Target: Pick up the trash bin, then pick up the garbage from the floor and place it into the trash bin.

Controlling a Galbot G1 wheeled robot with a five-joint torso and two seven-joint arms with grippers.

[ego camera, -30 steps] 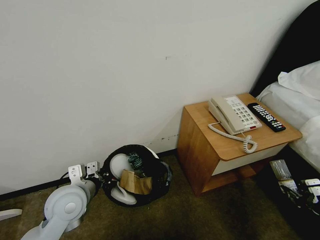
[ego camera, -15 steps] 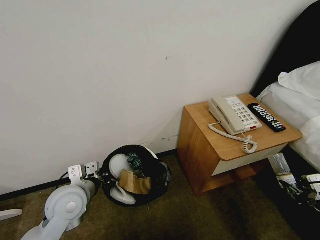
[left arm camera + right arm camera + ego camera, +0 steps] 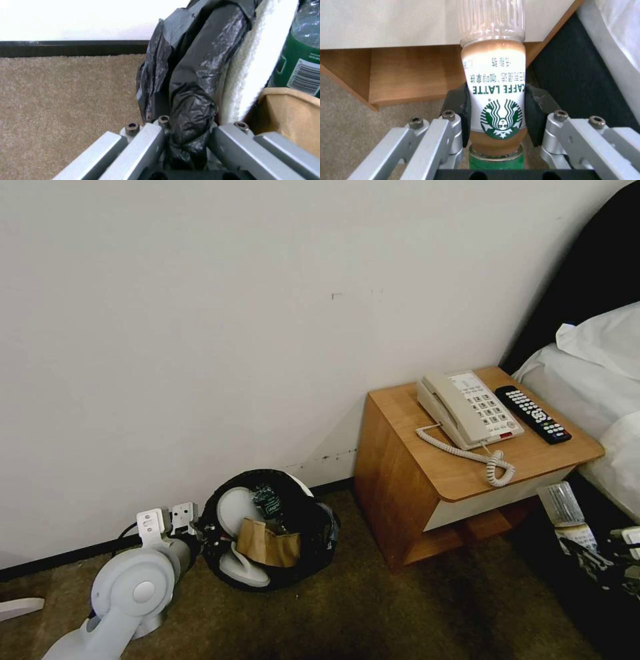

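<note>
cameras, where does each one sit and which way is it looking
Head view: up on the robot, facing down at the trash bin by the wall; left arm shows.
Left wrist view: behind the left gripper, clamped on the bin's bagged rim.
Right wrist view: behind the right gripper, holding a latte bottle.
Shared: bin, bottle, nightstand.

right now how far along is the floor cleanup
Well along. The left gripper is clamped on the rim of the round white bin lined with a crinkly black bag, which already holds a flat white slipper, a brown cardboard piece and a green-labelled plastic bottle. The right gripper holds a latte bottle by the wooden nightstand, not yet binned.
</note>
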